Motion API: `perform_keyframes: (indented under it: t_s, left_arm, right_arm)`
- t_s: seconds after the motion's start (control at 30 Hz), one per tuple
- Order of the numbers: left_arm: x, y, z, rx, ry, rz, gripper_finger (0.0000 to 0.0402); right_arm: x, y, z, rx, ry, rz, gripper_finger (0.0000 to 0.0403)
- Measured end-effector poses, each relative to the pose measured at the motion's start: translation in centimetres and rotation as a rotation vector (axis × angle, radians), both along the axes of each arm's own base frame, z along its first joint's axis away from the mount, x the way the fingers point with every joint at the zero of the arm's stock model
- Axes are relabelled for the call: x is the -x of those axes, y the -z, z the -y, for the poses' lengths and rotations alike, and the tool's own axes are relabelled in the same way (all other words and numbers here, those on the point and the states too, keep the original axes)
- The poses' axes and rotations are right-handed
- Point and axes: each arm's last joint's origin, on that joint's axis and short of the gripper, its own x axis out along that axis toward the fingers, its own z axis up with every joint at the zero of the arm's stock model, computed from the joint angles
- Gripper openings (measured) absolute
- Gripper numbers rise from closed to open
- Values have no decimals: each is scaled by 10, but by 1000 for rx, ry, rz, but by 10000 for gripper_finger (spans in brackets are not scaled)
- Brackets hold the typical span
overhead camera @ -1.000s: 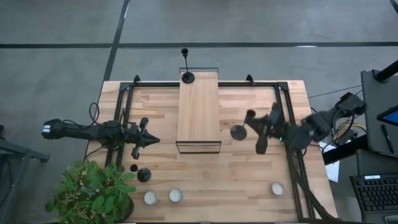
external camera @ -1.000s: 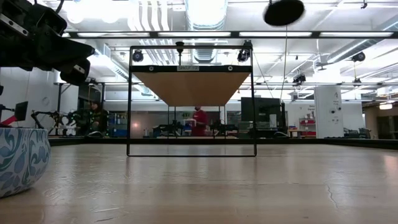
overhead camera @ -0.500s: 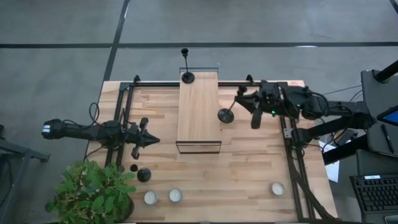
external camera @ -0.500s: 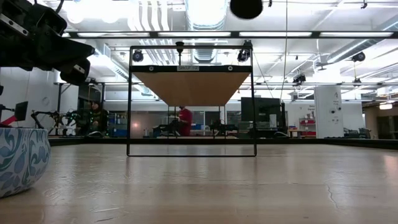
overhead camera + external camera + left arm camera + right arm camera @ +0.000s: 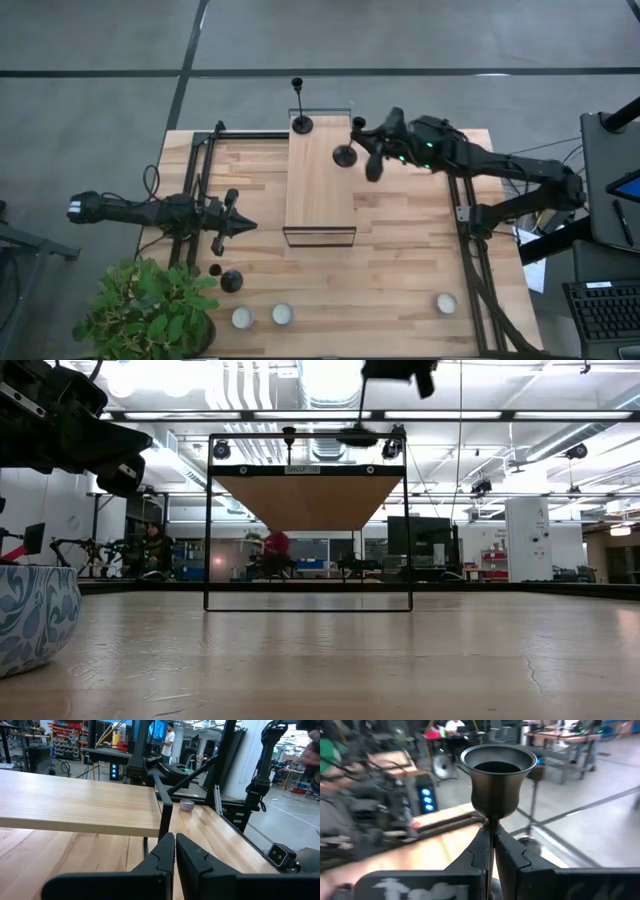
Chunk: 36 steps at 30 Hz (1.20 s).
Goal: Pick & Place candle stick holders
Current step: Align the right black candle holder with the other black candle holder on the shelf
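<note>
Right end effector (image 5: 372, 150) (candle stick holder (image 5: 345, 154)) above shelf (image 5: 320, 175)

Bright overhead light, blurred wrist background

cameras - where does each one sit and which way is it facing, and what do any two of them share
High view: above the table, looking straight down; both arms show, the right gripper carrying a candle stick holder over the raised shelf.
Low view: at table-top height, looking level under the shelf into the room; arm parts hang from above.
Left wrist view: on the left arm, looking past the shut left gripper along the shelf.
Right wrist view: on the right arm, behind fingers clamping the holder's stem.
Shared: shelf and held holder.
</note>
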Motion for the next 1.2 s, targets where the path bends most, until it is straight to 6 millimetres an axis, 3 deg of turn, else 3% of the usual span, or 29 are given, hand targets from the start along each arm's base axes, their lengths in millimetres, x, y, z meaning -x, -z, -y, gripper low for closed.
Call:
perform_keyframes:
  t_s: [0.23,0.7,0.97,1.2]
  left_arm:
    - [0,0,0,0,0,-1,14]
    - [0,0,0,0,0,0,14]
    - [0,0,0,0,0,-1,14]
    - [0,0,0,0,0,-1,14]
  right_arm:
    - [-27,22,42,75,72,-110,11]
    - [-77,39,136,24,26,-172,11]
    - [-84,58,158,-5,44,-205,12]
    - [-79,59,166,9,63,-194,13]
